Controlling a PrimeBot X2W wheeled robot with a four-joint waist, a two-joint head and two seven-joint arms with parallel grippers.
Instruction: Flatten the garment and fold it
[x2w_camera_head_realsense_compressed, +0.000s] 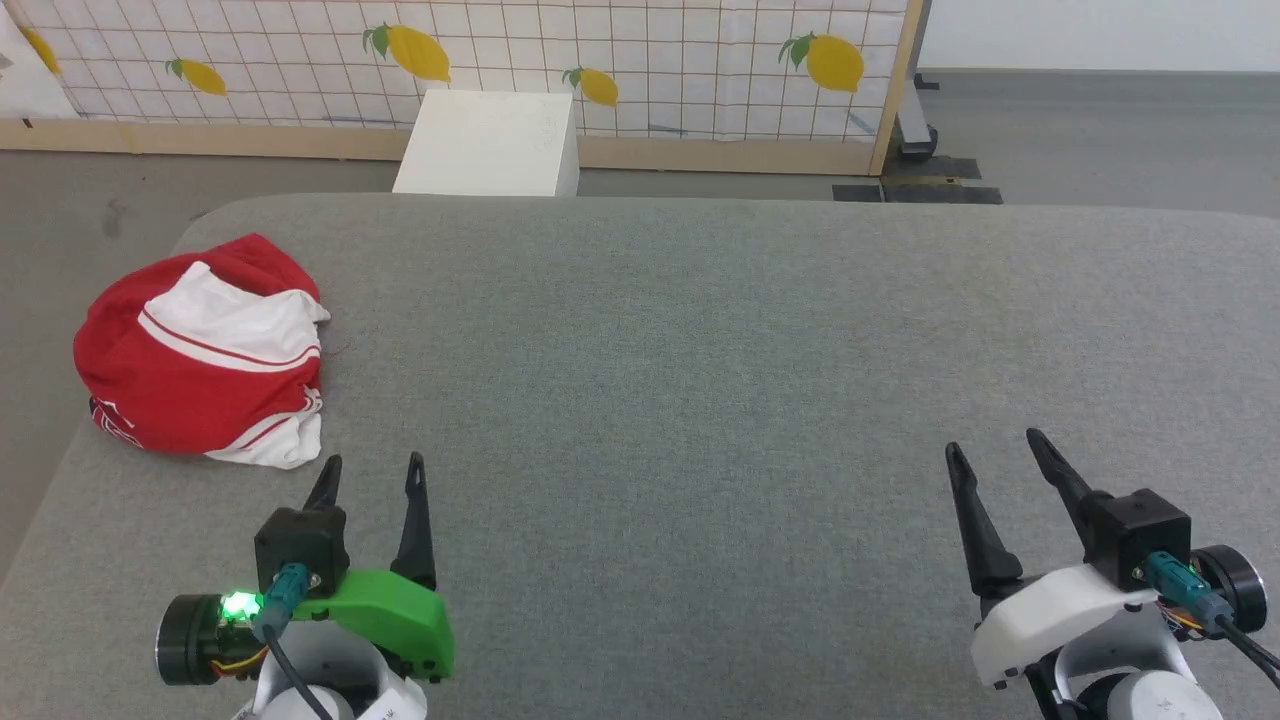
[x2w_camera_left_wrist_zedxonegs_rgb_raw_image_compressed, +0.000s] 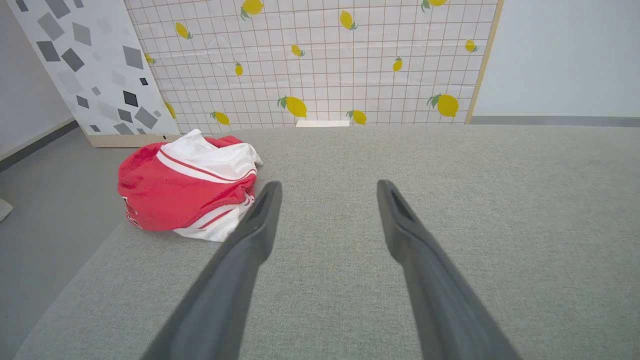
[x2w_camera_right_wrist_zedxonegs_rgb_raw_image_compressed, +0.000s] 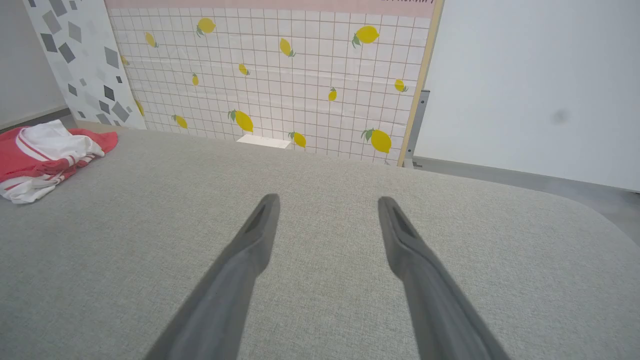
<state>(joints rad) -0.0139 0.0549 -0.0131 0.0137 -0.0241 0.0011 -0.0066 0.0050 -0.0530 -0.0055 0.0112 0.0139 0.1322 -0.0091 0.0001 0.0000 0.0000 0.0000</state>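
Now: one shirt in a heap, two claws spread and empty

I count one shirt (x2w_camera_head_realsense_compressed: 200, 350), two claws, one grey padded table (x2w_camera_head_realsense_compressed: 720, 380) and one white box (x2w_camera_head_realsense_compressed: 490, 140) on the floor beyond its far edge, in front of one screen printed with lemons (x2w_camera_head_realsense_compressed: 650, 60).

Both arms sit low at the near side of the table, one at each bottom corner of my head camera, fingers pointing away from me. The left claw (x2w_camera_head_realsense_compressed: 374, 460), on the green-shelled wrist, has its two dark fingers parted with bare cloth showing between them. The right claw (x2w_camera_head_realsense_compressed: 995, 443), on the white-shelled wrist, also has its two fingers apart and grips nothing; it leans a little to the left.

The shirt is a red and white bundle, crumpled, at the far left edge of the table with part of it at the rim. It lies just ahead and to the left of the left claw, near that claw's left fingertip but apart from it. From the right claw it is well apart, across most of the table.
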